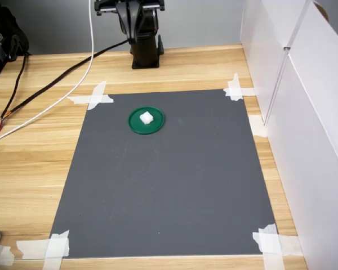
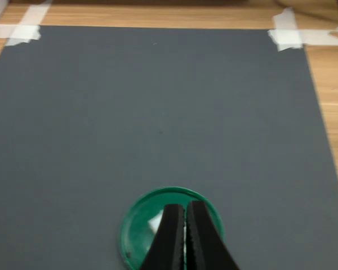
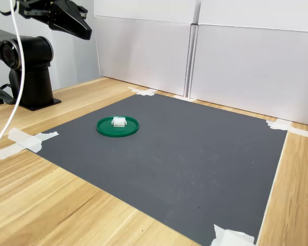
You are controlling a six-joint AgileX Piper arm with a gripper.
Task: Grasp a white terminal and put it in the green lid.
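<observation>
The gripper [image 2: 185, 236] hangs high above the lid [image 1: 146, 121], its black fingers [image 2: 170, 239] pressed nearly together with nothing between them. The terminal [image 1: 146, 117] lies inside the lid, near its middle, in both exterior views. The lid sits on a dark grey mat [image 1: 174, 180] taped at the corners to the wooden table [image 1: 34, 152], toward the arm's base [image 1: 145, 53].

Small white terminal [image 1: 146, 117] resting inside flat round green lid [image 1: 134, 126]
</observation>
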